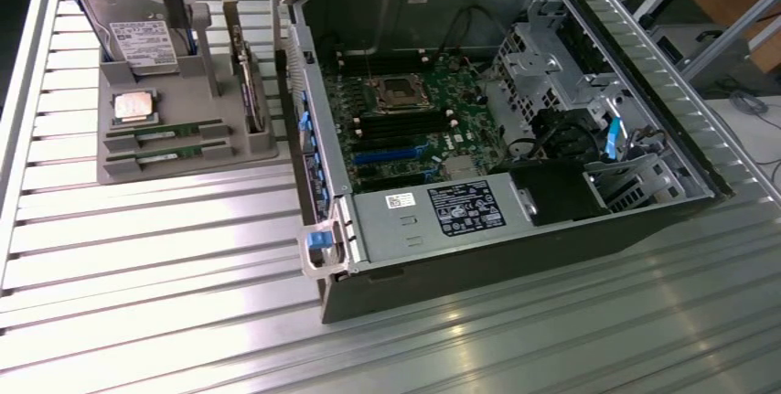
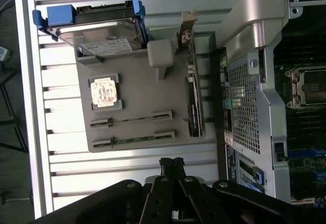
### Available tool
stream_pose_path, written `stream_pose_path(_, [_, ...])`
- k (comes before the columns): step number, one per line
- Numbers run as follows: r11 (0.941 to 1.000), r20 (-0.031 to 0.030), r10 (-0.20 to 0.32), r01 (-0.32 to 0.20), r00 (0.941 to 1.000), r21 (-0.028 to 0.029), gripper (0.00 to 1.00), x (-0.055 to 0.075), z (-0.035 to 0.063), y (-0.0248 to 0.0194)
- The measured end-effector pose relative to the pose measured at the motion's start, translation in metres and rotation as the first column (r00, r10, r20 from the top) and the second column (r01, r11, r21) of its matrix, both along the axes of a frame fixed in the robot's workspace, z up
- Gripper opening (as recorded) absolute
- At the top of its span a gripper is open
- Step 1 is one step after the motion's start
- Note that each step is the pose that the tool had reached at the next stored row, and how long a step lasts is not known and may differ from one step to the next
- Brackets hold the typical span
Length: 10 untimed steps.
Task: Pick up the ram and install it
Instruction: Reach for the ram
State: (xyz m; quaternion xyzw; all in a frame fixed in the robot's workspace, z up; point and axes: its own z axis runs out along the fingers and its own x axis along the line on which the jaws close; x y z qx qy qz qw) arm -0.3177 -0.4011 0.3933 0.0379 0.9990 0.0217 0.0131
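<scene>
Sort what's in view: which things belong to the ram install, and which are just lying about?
Job: ram stick, second ram stick, motherboard, end effector (shut).
Lying about: hard drive, processor chip, card with bracket, power supply.

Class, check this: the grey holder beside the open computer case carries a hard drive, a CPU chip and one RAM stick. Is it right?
Not quite. The wrist view shows two RAM sticks in the grey holder, not one: one RAM stick nearer the CPU chip, the other RAM stick beyond it. The rest stands.
</scene>
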Motion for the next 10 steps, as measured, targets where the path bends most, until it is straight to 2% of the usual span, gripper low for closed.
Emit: stream_pose_path(10, [1.0,0.0001,0.0,0.0,1.0,0.0001,0.11,-0.013,-0.0001,0.0])
